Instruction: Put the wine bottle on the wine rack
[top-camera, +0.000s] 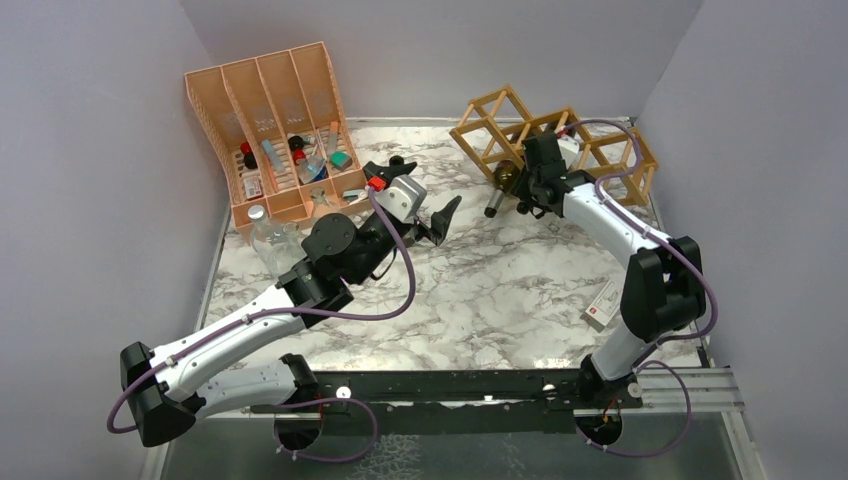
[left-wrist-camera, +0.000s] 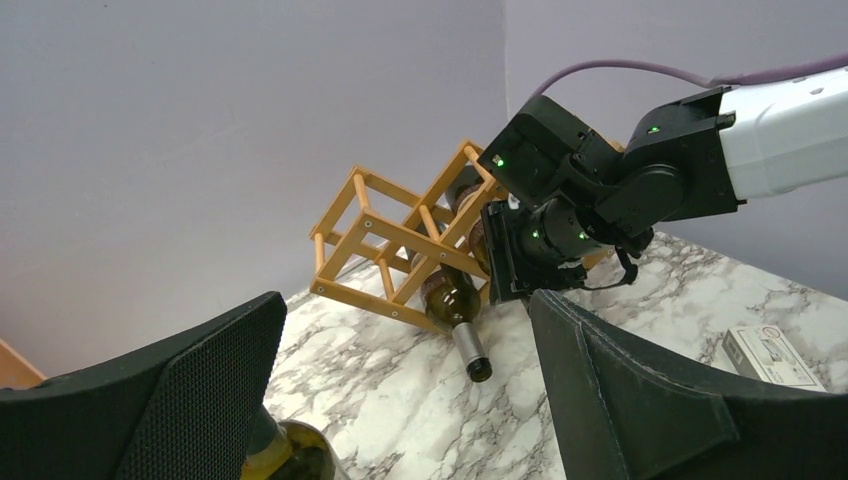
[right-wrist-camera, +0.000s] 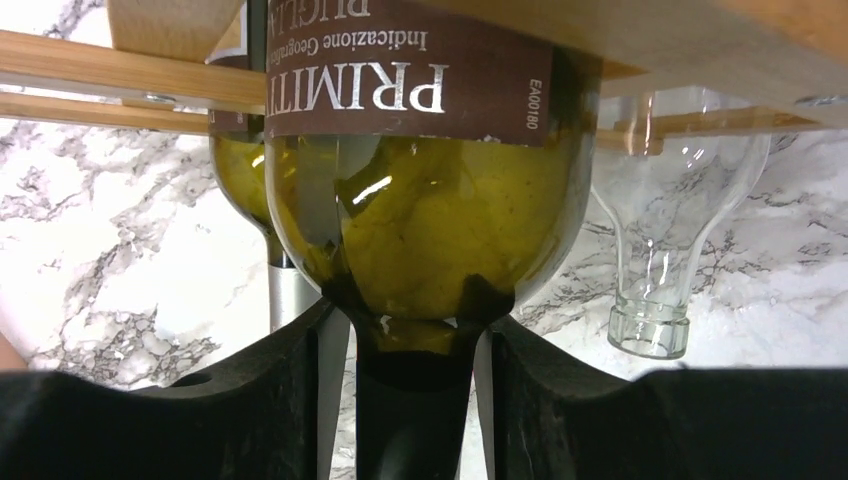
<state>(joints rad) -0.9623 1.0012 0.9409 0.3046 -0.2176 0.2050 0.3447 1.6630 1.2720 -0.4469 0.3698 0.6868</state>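
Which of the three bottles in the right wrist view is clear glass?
The clear bottle at the right, uncapped. The other two are green glass: the labelled bottle in the middle and the silver-necked bottle at the left.

Noted a marble-patterned table (top-camera: 480, 290) bearing a wooden wine rack (top-camera: 520, 130); well left of the rack, an orange-pink organiser (top-camera: 270, 100) and clear bottles (top-camera: 265, 232); nearer than the rack, a small white box (top-camera: 604, 302).

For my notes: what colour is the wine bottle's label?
The label is dark brown with pale silver lettering; the right wrist view shows it best.
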